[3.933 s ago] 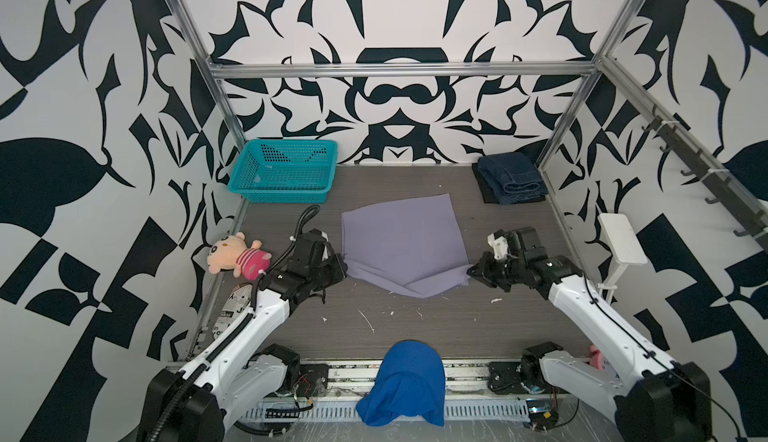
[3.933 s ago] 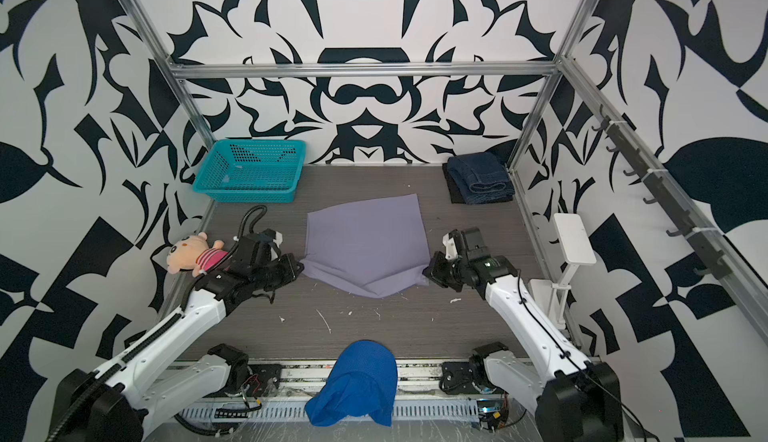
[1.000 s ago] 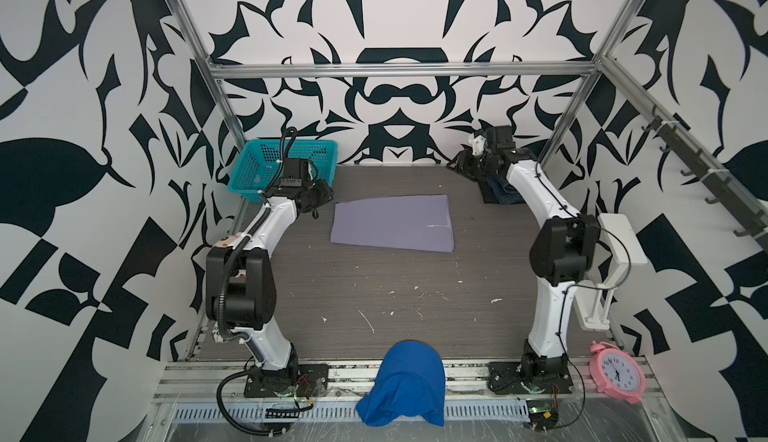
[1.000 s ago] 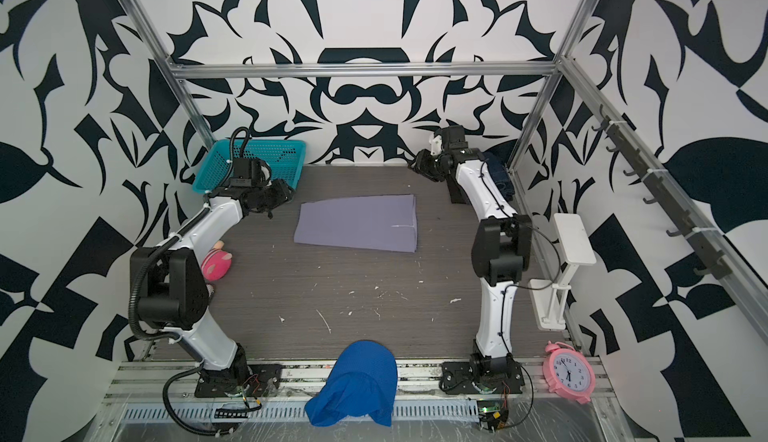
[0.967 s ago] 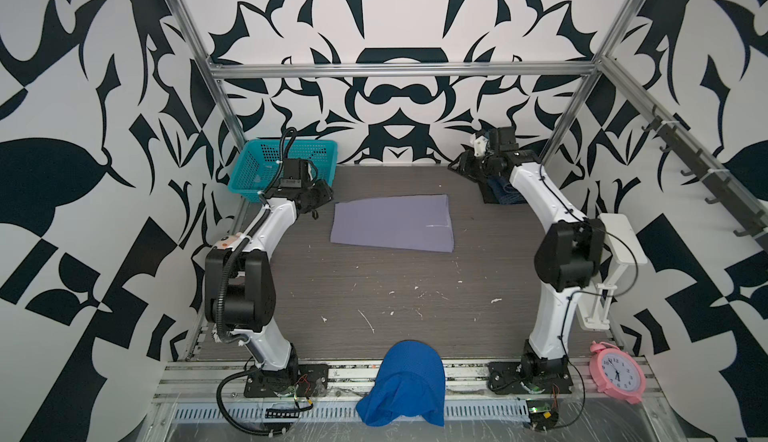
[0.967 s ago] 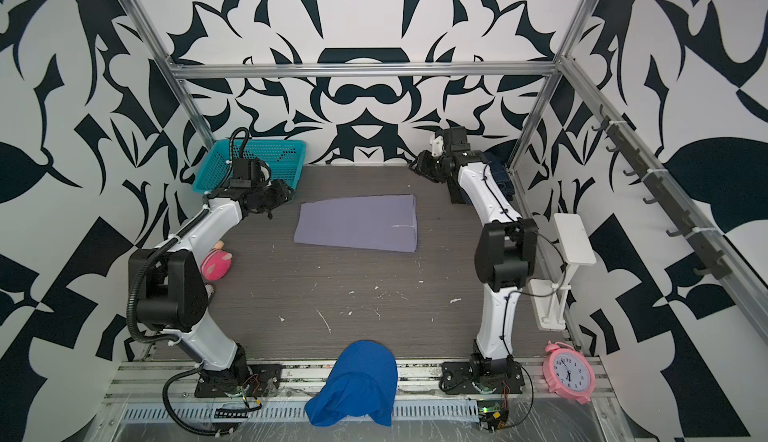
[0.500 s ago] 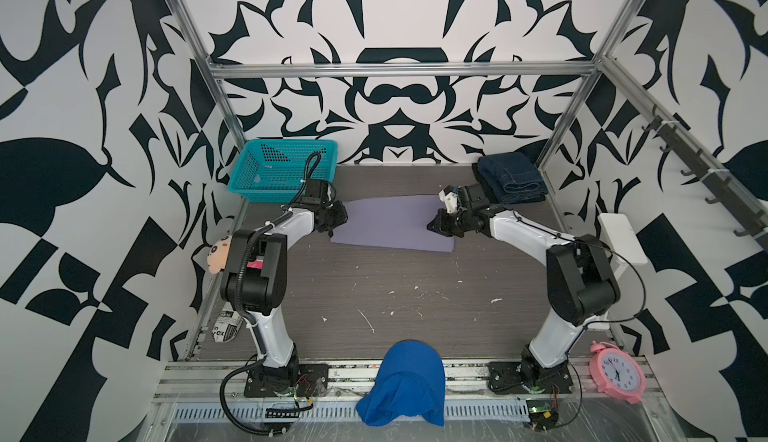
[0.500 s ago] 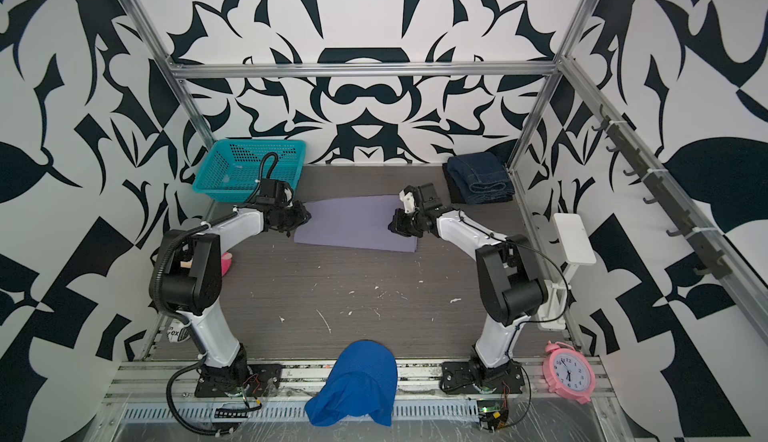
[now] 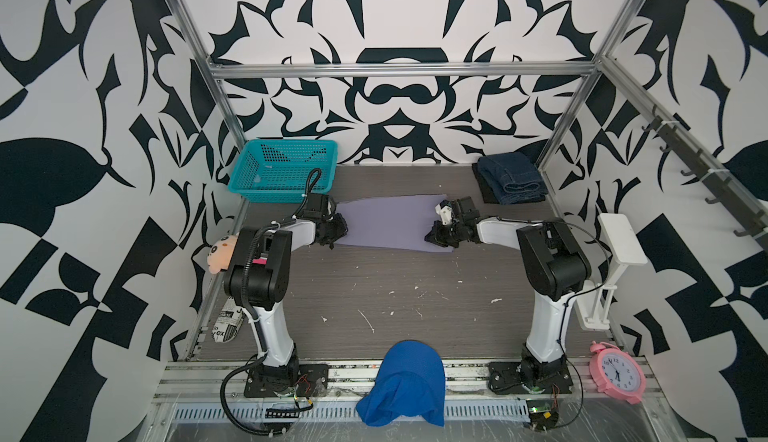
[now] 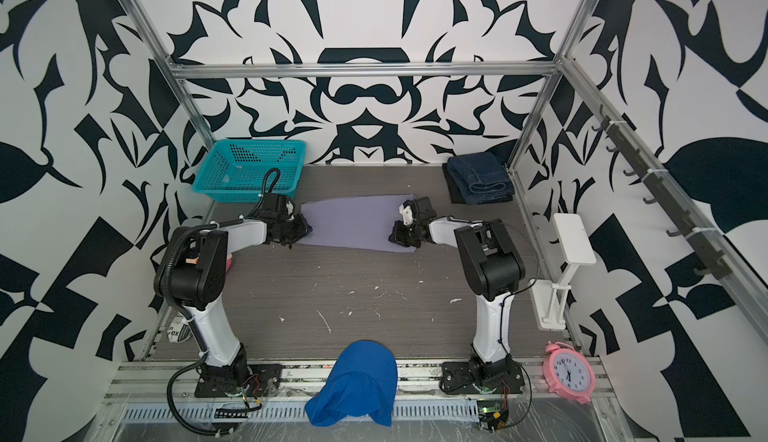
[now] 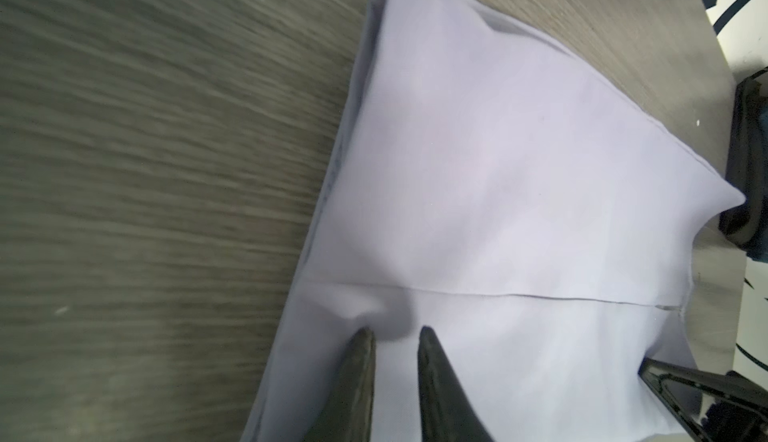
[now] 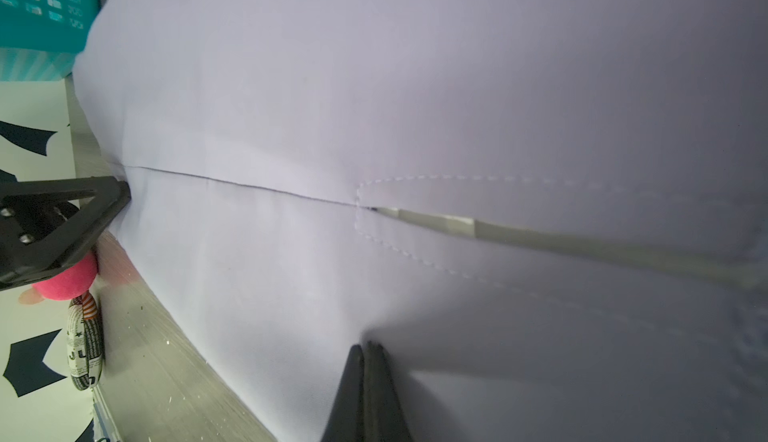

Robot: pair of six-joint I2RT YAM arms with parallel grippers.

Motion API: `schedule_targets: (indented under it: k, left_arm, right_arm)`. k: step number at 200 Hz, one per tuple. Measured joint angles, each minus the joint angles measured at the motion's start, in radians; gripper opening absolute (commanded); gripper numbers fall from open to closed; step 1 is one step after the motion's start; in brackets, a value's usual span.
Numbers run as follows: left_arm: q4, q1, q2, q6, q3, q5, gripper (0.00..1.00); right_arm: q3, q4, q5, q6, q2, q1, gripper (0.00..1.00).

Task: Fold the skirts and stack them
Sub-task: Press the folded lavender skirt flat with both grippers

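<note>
While both arms reach low over the far half of the table (image 9: 395, 302), the lavender skirt (image 9: 386, 221) lies flat between them as a wide folded band running left to right. The left pincer (image 9: 334, 232) sits at the skirt's left end, near its front corner. In the left wrist view its two dark fingertips (image 11: 357, 361) stand a little apart, with no lavender cloth caught between them. The right pincer (image 9: 434, 238) sits at the right end, by the front corner. In the right wrist view its fingertips (image 12: 353, 377) are pressed together, and the cloth puckers to a peak right at the tips, so it pinches the skirt. A seam and a stitched slit cross the fabric there.

At the table's far right corner the folded denim skirt (image 9: 509, 178) rests on the black skirt (image 9: 486, 194), whose edge shows at the left and front. Both lie apart from the lavender one. A teal basket (image 9: 291, 142) stands at the far left corner. A blue cloth (image 9: 405, 381) hangs over the front rail, and a pink clock (image 9: 617, 375) stands at the front right.
</note>
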Motion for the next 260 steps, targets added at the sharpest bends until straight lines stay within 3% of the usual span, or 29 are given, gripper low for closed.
schedule_targets:
  k: [38,56,91,117,156,260]
  left_arm:
    - [-0.006,0.002,-0.009,0.0,0.0,0.0,0.27]
    - [-0.021,0.005,-0.036,0.003,-0.002,-0.008,0.48]
    - [0.025,0.016,-0.197,-0.004,-0.087,-0.032,0.69]
    - [0.112,0.062,-0.278,-0.036,-0.162,-0.019,0.69]
    - [0.174,0.145,-0.161,-0.06,-0.163,0.064,0.71]
    - [0.383,0.094,0.08,-0.072,-0.05,0.195,0.74]
  right_arm:
    - [0.003,-0.043,0.006,0.0,-0.031,0.0,0.03]
    - [0.022,-0.09,0.013,-0.001,-0.067,0.002,0.05]
    - [0.072,-0.113,0.023,-0.011,-0.137,0.013,0.07]
    - [0.086,-0.109,0.02,-0.019,-0.129,0.019,0.07]
    - [0.086,-0.109,0.014,-0.02,-0.076,0.029,0.07]
    - [0.086,-0.109,0.004,-0.023,-0.054,0.029,0.07]
